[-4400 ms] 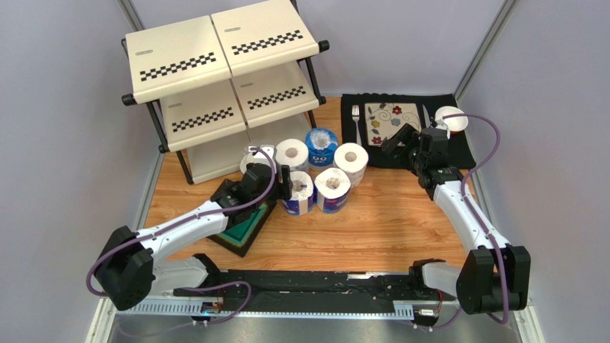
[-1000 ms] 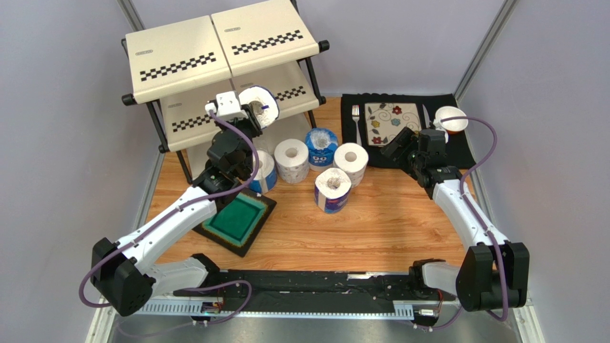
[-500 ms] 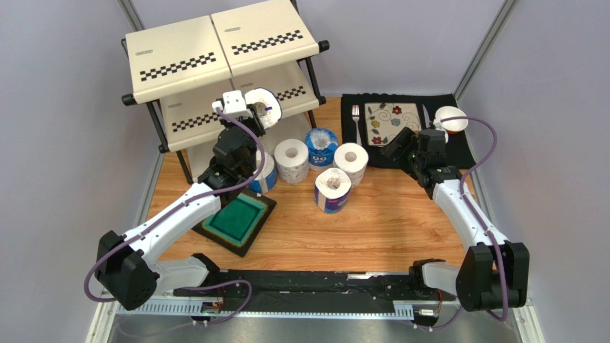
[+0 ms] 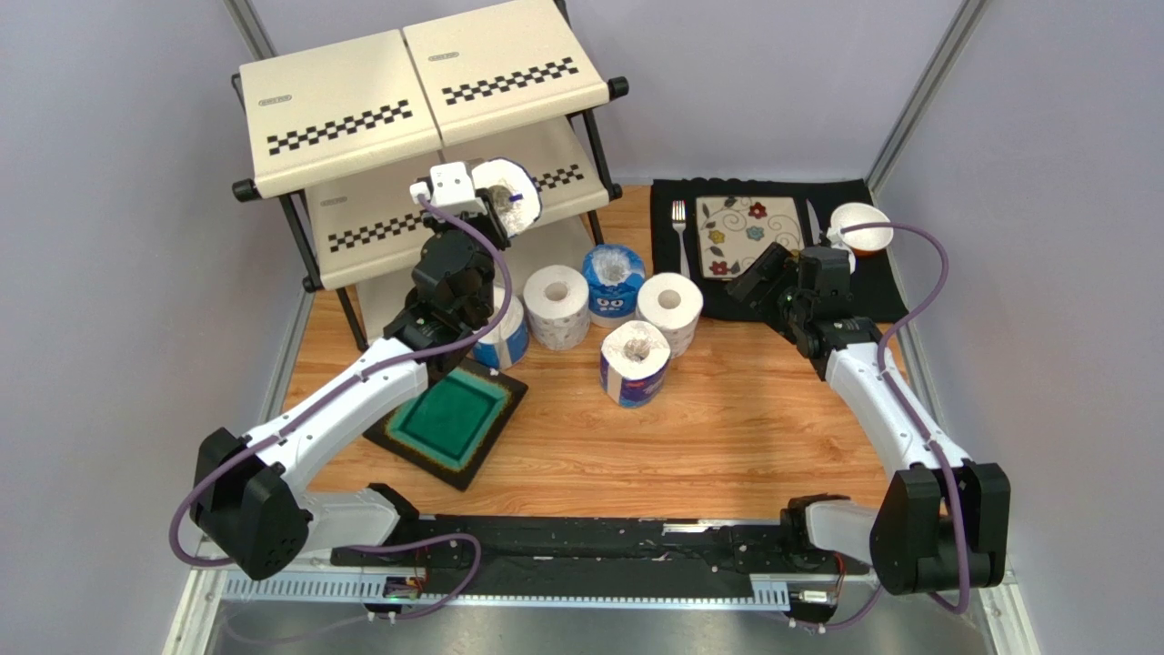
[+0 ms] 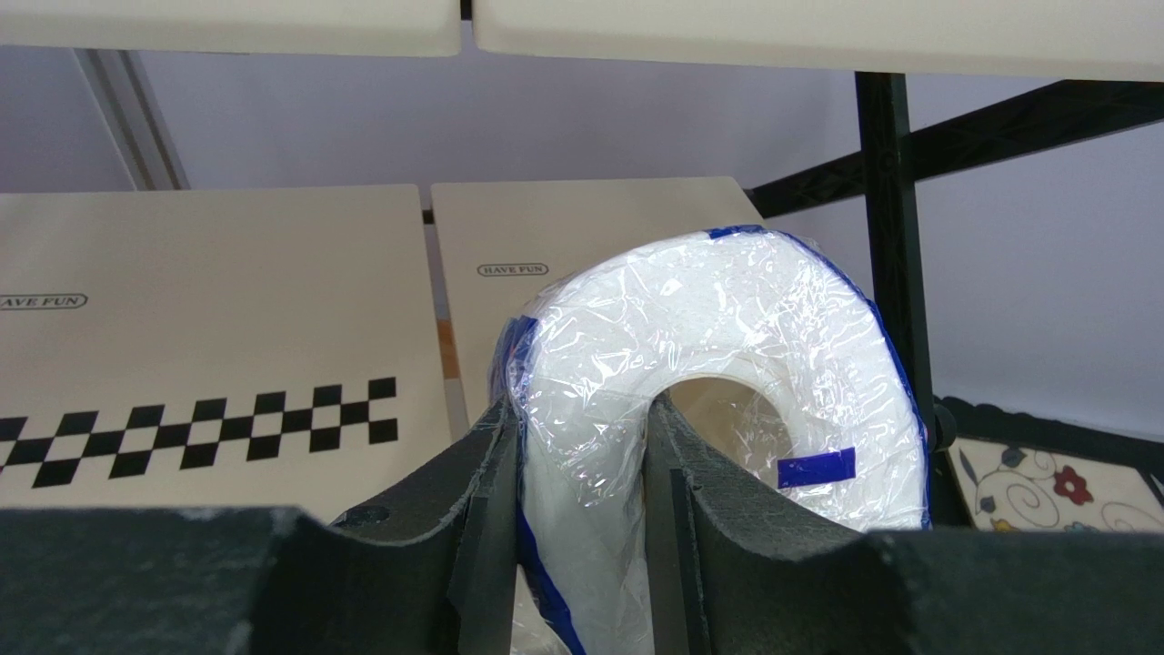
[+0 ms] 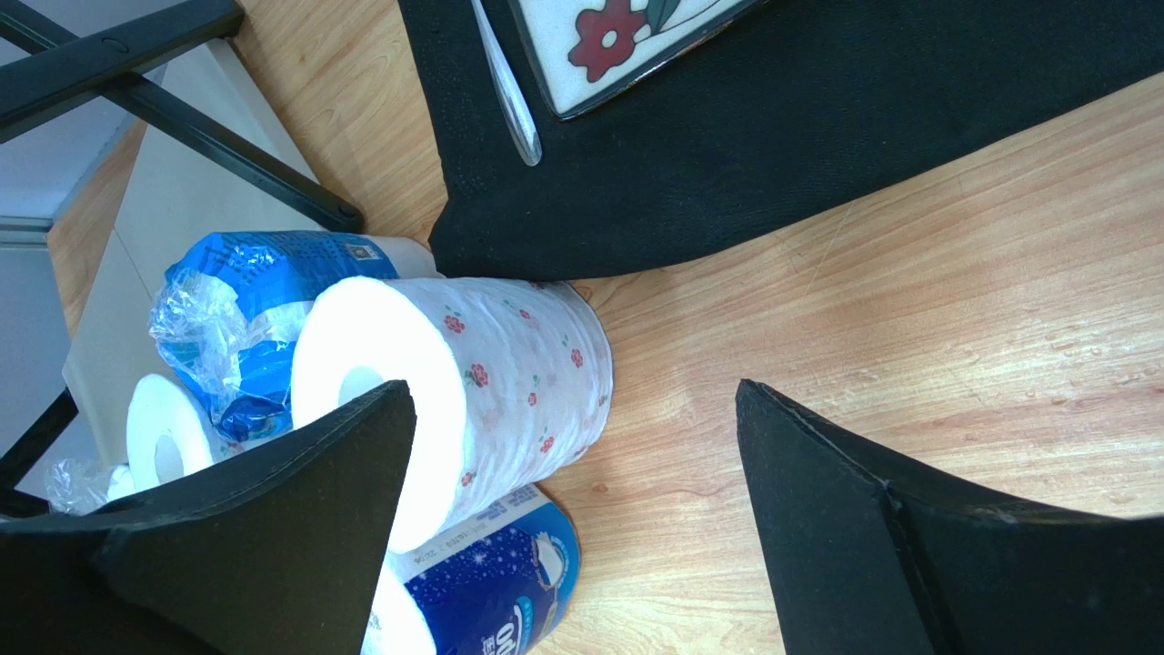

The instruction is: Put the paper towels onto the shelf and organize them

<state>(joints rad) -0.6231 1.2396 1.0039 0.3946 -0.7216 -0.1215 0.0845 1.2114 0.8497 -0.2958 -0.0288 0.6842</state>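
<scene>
Left gripper (image 5: pixel 577 464), roll (image 5: pixel 724 341) clamped, nudged closer to shelf (image 4: pixel 410 82); arm outstretched.

Top view: high, looking down on the whole table (image 4: pixel 738 423). Left wrist: close, facing the shelf (image 5: pixel 205 273). Right wrist: low over paper towels (image 6: pixel 506 369) also seen from above.

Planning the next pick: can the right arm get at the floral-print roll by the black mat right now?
Probably yes. The right pincer is open, close to the floral-print roll and facing it, with nothing between them.
</scene>
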